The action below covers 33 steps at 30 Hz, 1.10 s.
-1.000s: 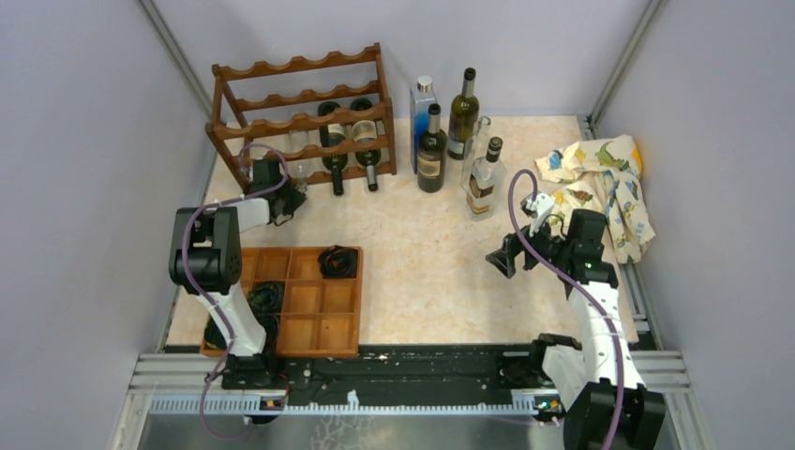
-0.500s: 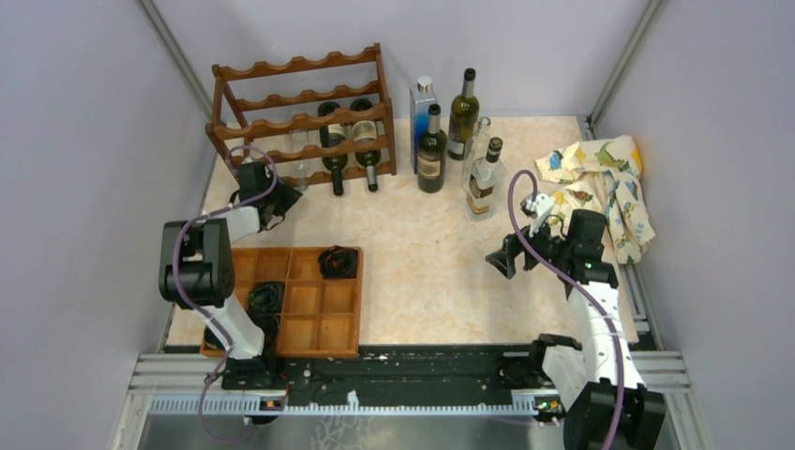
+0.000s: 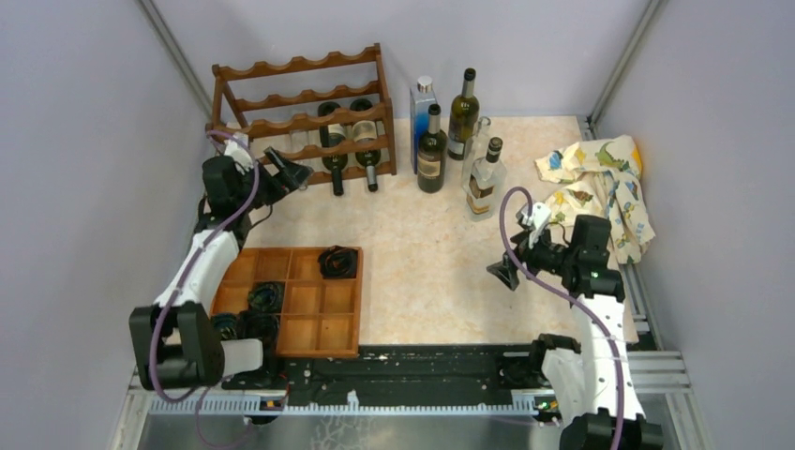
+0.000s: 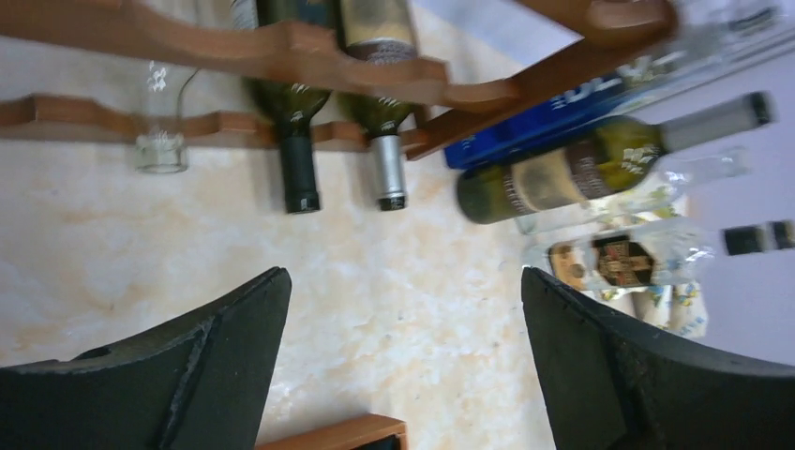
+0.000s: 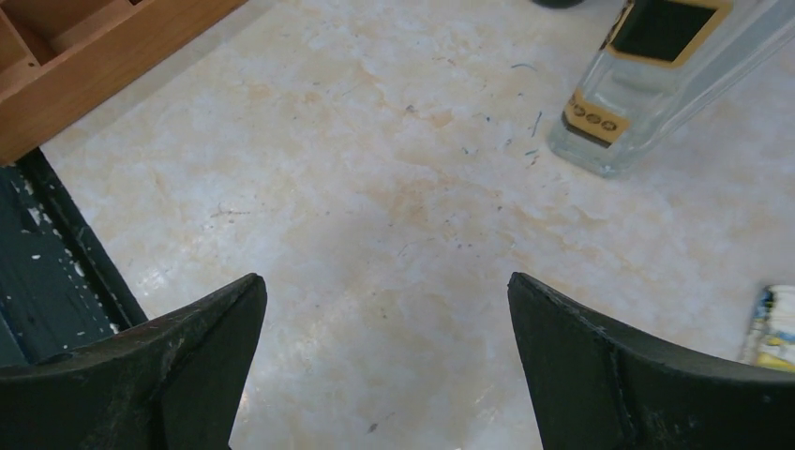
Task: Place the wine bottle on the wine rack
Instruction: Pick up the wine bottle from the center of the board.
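Note:
The dark wooden wine rack (image 3: 298, 103) stands at the back left. Two dark wine bottles (image 3: 348, 139) and a clear bottle (image 3: 298, 155) lie in it, necks toward me. In the left wrist view the rack's wavy rail (image 4: 309, 56) crosses the top, with the clear neck (image 4: 161, 150) and the dark necks (image 4: 298, 173) poking out below it. My left gripper (image 3: 294, 170) (image 4: 401, 281) hangs open just in front of the rack, nothing between its fingers. My right gripper (image 3: 502, 272) (image 5: 385, 281) is open over bare table at the right.
Several bottles stand right of the rack: a blue one (image 3: 423, 105), two dark ones (image 3: 432, 150) and clear ones (image 3: 484, 180) (image 5: 647, 75). A wooden compartment tray (image 3: 309, 323) (image 5: 84, 56) lies at the front left. A patterned cloth (image 3: 605, 183) is bunched at the right.
My left gripper has opened wide and moved up at the rack's front, with the arm's elbow swinging down. The right arm has moved only slightly.

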### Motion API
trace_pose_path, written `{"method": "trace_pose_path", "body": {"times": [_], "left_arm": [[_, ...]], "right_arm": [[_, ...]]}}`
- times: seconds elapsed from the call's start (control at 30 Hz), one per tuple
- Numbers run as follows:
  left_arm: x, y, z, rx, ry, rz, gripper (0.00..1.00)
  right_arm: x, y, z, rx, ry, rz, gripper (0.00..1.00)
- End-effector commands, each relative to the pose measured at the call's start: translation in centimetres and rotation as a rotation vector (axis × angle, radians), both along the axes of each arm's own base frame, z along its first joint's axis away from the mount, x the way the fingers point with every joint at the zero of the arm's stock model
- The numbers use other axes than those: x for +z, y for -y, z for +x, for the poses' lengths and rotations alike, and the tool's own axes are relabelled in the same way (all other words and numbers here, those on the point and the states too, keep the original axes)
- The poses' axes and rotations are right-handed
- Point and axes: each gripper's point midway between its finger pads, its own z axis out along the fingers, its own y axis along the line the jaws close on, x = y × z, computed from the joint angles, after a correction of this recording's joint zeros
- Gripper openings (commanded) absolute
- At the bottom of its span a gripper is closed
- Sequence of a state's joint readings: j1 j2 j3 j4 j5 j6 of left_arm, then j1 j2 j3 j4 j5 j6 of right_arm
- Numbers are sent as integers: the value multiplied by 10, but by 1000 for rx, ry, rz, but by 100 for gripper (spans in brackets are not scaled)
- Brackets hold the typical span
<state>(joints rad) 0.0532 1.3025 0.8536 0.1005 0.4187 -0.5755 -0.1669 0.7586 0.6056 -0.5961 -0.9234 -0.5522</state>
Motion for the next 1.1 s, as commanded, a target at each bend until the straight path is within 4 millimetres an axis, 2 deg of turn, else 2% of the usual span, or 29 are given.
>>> {"method": "trace_pose_path", "body": {"times": [0.0, 0.13, 0.2, 0.3, 0.37, 0.43, 0.5, 0.67, 0.73, 0.9, 0.97, 1.07], "left_arm": [[60, 4, -18, -25, 168, -4, 99], [112, -2, -34, 40, 307, -45, 99], [129, -3, -44, 68, 338, -92, 99], [158, 16, -64, -49, 430, -135, 99], [170, 29, -75, -140, 463, -158, 99], [176, 37, -80, -203, 466, -155, 99], [180, 39, -79, -228, 459, -112, 99], [174, 25, -74, -169, 416, 18, 97], [161, 20, -77, -141, 388, 44, 96], [134, 21, -93, -138, 349, 41, 96], [124, 22, -100, -137, 332, 33, 96], [113, 22, -109, -134, 320, 27, 96]], "right_arm": [[43, 12, 5, 24, 191, -139, 98], [84, 14, 12, -4, 297, -152, 98], [107, 10, 15, -6, 352, -119, 98], [145, 2, 19, -8, 435, -40, 98], [173, -1, 25, -20, 490, 16, 98], [193, -2, 32, -41, 495, 70, 97], [200, -2, 45, -49, 450, 110, 97], [212, 9, 84, -90, 314, 90, 98], [217, 14, 101, -114, 263, 56, 98], [208, 10, 135, -137, 188, -142, 98], [200, 0, 144, -124, 165, -172, 98], [186, -5, 155, -155, 117, -191, 98]]}}
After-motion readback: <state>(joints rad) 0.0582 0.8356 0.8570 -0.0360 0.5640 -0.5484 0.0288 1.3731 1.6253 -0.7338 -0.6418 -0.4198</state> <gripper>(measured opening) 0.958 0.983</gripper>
